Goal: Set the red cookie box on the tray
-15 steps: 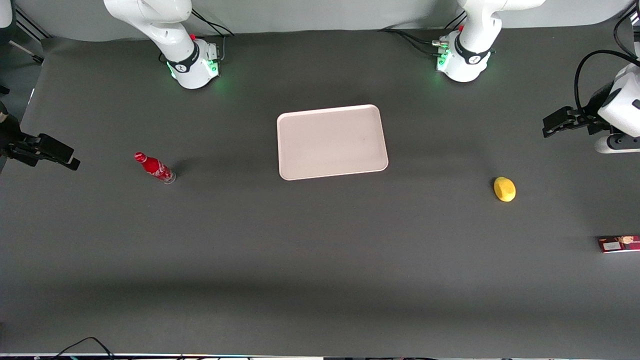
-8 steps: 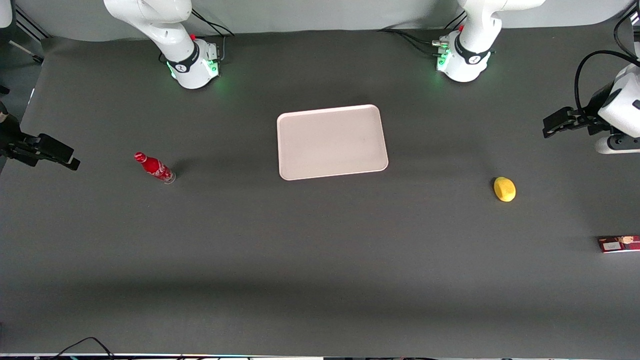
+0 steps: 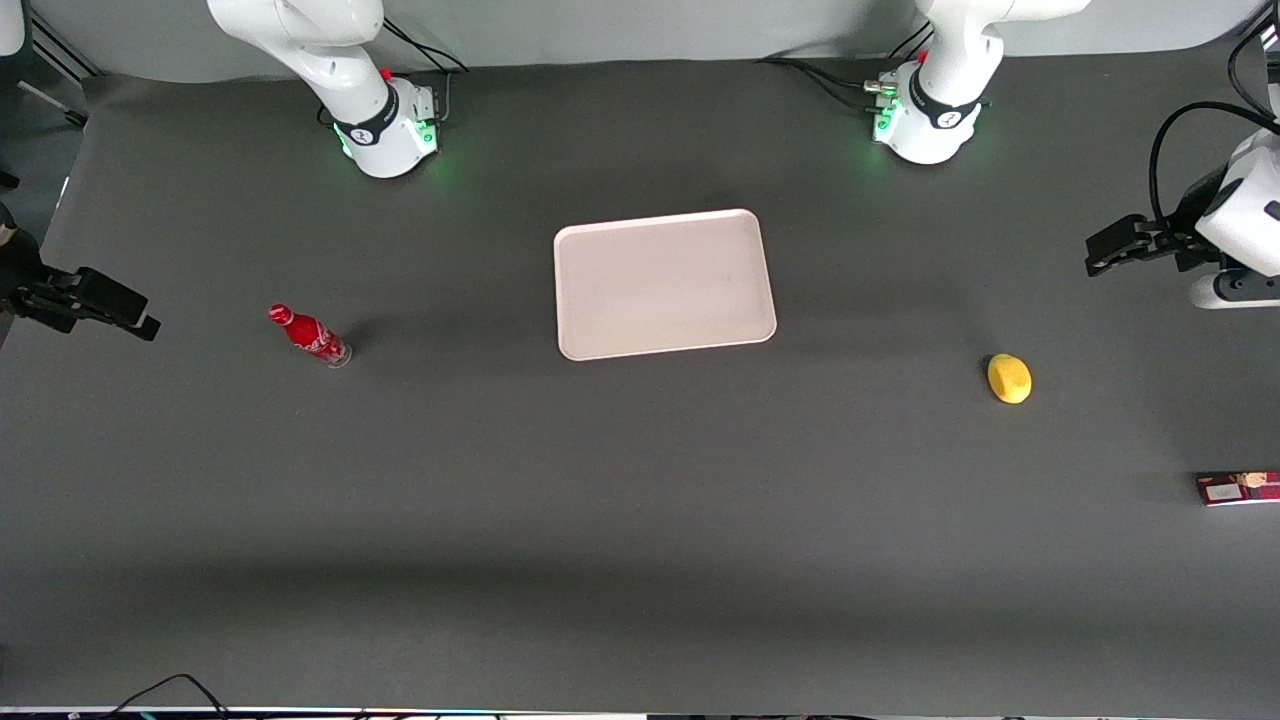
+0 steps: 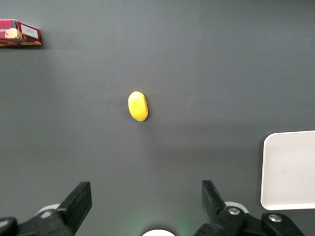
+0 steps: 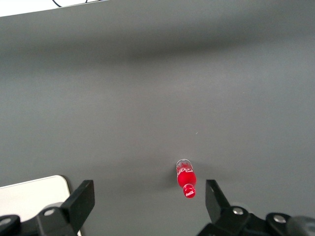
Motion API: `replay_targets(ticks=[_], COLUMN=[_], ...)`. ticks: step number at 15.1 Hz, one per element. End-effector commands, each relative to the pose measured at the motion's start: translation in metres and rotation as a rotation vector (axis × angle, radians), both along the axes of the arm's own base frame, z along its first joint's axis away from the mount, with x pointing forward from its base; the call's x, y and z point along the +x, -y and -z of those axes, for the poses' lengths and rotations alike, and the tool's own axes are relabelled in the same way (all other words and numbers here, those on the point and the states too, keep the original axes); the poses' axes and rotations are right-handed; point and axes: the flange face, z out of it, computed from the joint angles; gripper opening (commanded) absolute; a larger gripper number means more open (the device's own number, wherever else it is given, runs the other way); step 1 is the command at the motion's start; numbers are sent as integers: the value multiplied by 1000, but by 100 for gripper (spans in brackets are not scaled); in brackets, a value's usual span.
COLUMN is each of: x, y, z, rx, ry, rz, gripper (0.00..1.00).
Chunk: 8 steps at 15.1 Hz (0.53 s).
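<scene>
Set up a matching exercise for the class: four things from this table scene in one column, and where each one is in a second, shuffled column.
Things:
1. red cookie box
2. tray
3. lemon
4. hand

Places:
A. mid-table, holding nothing
B. above the table, open, holding nothing
C. at the working arm's end, nearest the front camera
D. on the table between tray and box

Pairs: 1-C, 2-A, 3-D, 4-B

a dark grey table (image 3: 640, 520) carries four things lying well apart. the tray (image 3: 664, 284) sits mid-table, the small red soda bottle (image 3: 308, 335) toward the parked arm's end. the yellow lemon (image 3: 1009, 379) and the red cookie box (image 3: 1238, 488) lie toward the working arm's end, the box nearer the front camera. the gripper (image 4: 146, 206) hangs spread above the table.
</scene>
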Motion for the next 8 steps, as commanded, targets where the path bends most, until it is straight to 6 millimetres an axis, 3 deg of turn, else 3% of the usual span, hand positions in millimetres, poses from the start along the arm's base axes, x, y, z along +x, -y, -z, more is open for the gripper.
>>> replay_targets(ticks=[1, 5, 8], x=[4, 5, 9], y=[-12, -46, -82], z=[-8, -10, 3], rx=[-3, -25, -49], ry=[10, 13, -7], rz=[87, 284, 483], gripper=[100, 100, 100])
